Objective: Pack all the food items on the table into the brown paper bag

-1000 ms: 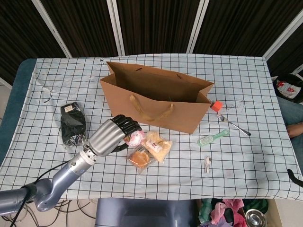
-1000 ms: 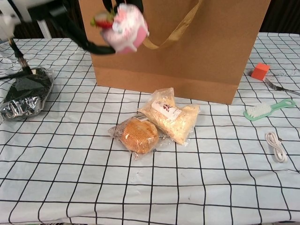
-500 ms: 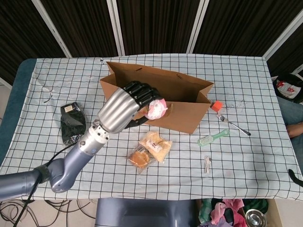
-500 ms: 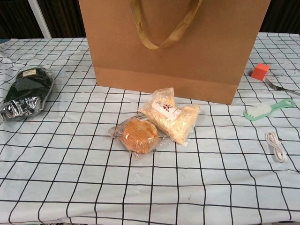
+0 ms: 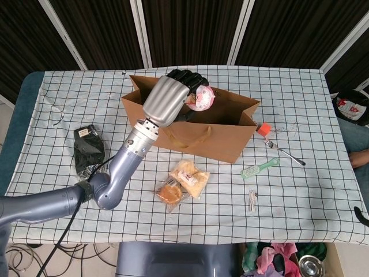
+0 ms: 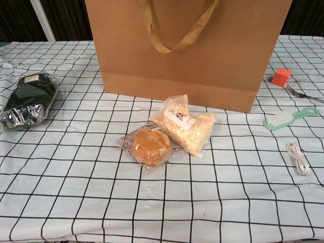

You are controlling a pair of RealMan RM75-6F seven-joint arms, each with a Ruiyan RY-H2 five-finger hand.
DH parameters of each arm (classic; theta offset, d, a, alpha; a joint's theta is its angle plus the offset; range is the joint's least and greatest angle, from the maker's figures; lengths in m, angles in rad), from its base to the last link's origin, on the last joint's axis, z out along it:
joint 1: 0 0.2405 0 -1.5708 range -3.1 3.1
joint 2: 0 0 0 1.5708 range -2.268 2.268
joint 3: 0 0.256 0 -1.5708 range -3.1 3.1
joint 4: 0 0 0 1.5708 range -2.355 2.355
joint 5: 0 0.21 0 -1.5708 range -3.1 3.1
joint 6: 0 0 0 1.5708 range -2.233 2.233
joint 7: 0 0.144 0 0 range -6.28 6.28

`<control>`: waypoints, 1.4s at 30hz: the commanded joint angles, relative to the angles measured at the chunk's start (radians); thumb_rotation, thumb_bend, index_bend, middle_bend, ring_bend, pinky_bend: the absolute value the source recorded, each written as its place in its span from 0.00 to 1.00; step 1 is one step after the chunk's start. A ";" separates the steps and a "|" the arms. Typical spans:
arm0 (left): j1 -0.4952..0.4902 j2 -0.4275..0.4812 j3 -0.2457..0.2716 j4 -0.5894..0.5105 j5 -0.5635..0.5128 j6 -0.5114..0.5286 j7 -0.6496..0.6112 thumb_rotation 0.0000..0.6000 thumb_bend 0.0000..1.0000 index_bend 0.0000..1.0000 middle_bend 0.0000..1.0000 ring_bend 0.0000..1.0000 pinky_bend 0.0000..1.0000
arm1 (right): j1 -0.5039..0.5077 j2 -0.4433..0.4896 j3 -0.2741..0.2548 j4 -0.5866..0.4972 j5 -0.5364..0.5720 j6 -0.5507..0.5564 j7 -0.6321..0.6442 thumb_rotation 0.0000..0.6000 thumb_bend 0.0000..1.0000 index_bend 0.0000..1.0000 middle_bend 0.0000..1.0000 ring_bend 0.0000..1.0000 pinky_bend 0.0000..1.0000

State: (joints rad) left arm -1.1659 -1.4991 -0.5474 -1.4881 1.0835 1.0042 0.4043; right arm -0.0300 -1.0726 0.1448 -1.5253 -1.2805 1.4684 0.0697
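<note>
My left hand (image 5: 170, 98) holds a pink wrapped pastry (image 5: 203, 98) above the open mouth of the brown paper bag (image 5: 230, 135). The bag (image 6: 228, 55) stands upright at mid-table. In front of it lie a round bun in clear wrap (image 5: 170, 193) (image 6: 149, 146) and a bag of pale crumbly snack (image 5: 192, 177) (image 6: 183, 125), touching each other. A dark foil food packet (image 5: 88, 151) (image 6: 28, 98) lies at the left. Only a fingertip of my right hand shows, at the head view's right edge.
To the bag's right are an orange cube (image 5: 264, 129) (image 6: 280, 77), a fork (image 5: 285, 152), a green brush (image 5: 259, 168) (image 6: 290, 118) and a small white cable (image 5: 252, 201) (image 6: 298, 158). The checked cloth (image 5: 311, 104) covers the table.
My left hand rose from the table front and carried the pink pastry up and back, from in front of the bag to over its opening. It left the chest view.
</note>
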 commanded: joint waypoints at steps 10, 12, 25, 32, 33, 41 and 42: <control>-0.007 0.083 0.021 -0.080 -0.178 -0.042 0.094 1.00 0.00 0.10 0.03 0.00 0.08 | -0.004 0.003 0.003 -0.003 -0.005 0.011 0.007 1.00 0.22 0.01 0.10 0.19 0.19; 0.001 0.101 0.017 -0.111 -0.180 -0.021 0.095 1.00 0.00 0.10 0.04 0.00 0.08 | -0.004 0.003 0.003 -0.004 -0.007 0.014 0.007 1.00 0.22 0.01 0.10 0.19 0.19; 0.241 0.374 0.084 -0.467 -0.024 0.192 0.080 1.00 0.01 0.10 0.08 0.00 0.11 | -0.004 0.002 -0.003 -0.016 -0.023 0.022 -0.007 1.00 0.22 0.01 0.10 0.19 0.19; 0.468 0.474 0.292 -0.528 0.218 0.302 -0.020 1.00 0.01 0.11 0.09 0.00 0.11 | -0.002 -0.002 -0.005 -0.020 -0.024 0.020 -0.022 1.00 0.22 0.01 0.10 0.19 0.19; 0.508 0.479 0.342 -0.507 0.276 0.317 -0.054 1.00 0.01 0.11 0.09 0.00 0.11 | -0.002 -0.002 -0.005 -0.020 -0.023 0.021 -0.026 1.00 0.22 0.01 0.10 0.19 0.19; 0.598 0.386 0.506 -0.284 0.476 0.309 -0.233 1.00 0.02 0.12 0.09 0.00 0.11 | -0.001 -0.007 -0.005 -0.020 -0.015 0.017 -0.042 1.00 0.22 0.01 0.10 0.19 0.19; 0.599 0.372 0.516 -0.266 0.485 0.299 -0.235 1.00 0.02 0.12 0.09 0.00 0.10 | 0.000 -0.007 -0.005 -0.020 -0.015 0.016 -0.043 1.00 0.22 0.01 0.10 0.19 0.19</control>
State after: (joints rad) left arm -0.5940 -1.0878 -0.0681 -1.8164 1.5282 1.3118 0.2093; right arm -0.0304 -1.0798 0.1399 -1.5450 -1.2955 1.4845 0.0270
